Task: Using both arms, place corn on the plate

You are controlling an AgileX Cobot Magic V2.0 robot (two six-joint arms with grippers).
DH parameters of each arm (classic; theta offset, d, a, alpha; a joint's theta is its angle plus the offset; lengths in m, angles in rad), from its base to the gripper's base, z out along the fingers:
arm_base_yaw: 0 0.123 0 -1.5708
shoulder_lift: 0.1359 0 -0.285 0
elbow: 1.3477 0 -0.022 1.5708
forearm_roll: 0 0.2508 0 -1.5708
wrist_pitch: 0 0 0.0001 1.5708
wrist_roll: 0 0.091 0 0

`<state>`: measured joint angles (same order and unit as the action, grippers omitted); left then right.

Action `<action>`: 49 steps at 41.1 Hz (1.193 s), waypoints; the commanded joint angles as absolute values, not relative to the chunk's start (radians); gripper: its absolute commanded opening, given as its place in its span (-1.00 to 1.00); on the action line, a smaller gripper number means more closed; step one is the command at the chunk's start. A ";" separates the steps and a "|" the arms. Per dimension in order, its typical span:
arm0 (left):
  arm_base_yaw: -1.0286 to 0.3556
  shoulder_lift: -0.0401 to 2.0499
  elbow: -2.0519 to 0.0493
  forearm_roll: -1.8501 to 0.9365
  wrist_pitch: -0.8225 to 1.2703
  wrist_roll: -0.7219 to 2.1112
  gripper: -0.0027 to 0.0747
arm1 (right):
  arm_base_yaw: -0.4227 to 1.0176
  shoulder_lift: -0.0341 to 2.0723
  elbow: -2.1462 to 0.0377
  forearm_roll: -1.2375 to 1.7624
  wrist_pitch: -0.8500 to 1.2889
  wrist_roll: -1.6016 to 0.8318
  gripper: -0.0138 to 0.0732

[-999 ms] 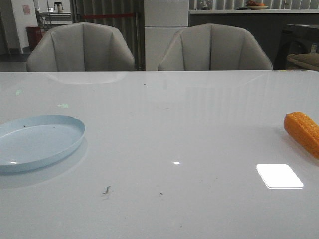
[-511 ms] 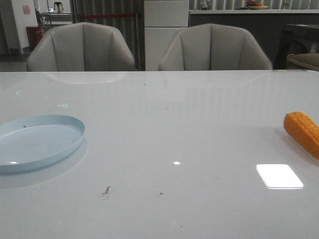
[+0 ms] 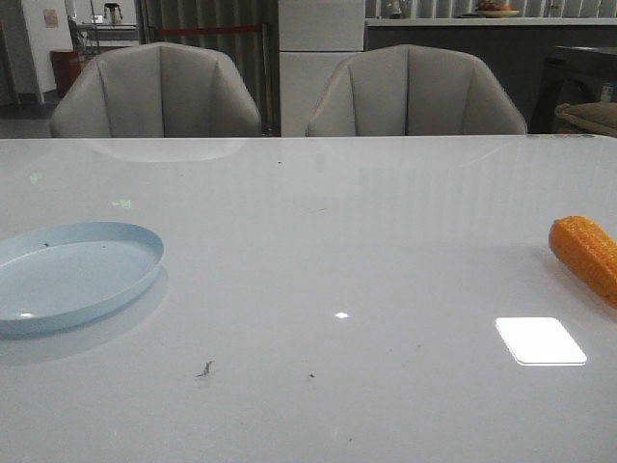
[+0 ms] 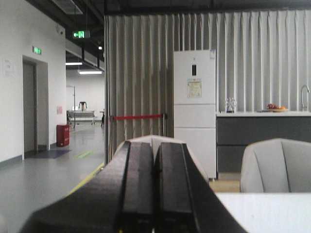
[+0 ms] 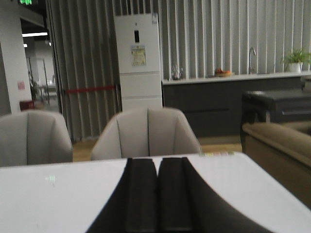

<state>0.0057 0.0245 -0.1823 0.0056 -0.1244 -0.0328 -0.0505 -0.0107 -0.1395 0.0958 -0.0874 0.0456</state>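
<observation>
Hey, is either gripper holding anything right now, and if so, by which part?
Nothing is held. The left gripper and right gripper are both shut on nothing. The corn lies on the table, apart from the plate.

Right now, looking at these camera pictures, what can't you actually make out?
- Corn: front view, its far end is cut off by the right edge.
- Plate: front view, its left side is cut off by the left edge.
- Both arms: absent from the front view.
- Left tool and right tool: wrist views show shut fingers, but neither corn nor plate.
</observation>
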 commanded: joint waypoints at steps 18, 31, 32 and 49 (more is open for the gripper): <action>0.005 0.640 -0.732 0.056 -0.153 -0.037 -0.70 | -0.054 0.646 -0.772 0.097 -0.052 0.055 -0.53; 0.005 0.852 -0.732 -0.044 0.115 -0.037 -0.70 | -0.049 0.842 -0.772 0.261 0.273 0.069 -0.52; 0.005 0.861 -0.732 -0.044 0.137 -0.037 -0.69 | -0.049 0.848 -0.772 0.262 0.294 0.069 -0.52; 0.005 0.942 -0.732 -0.027 0.298 -0.037 0.07 | -0.049 0.972 -0.772 0.141 0.456 0.068 0.40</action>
<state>0.0057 0.9376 -0.6999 -0.0327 0.3369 -0.0328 -0.0505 0.9706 -0.7377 0.1590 0.5086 0.0679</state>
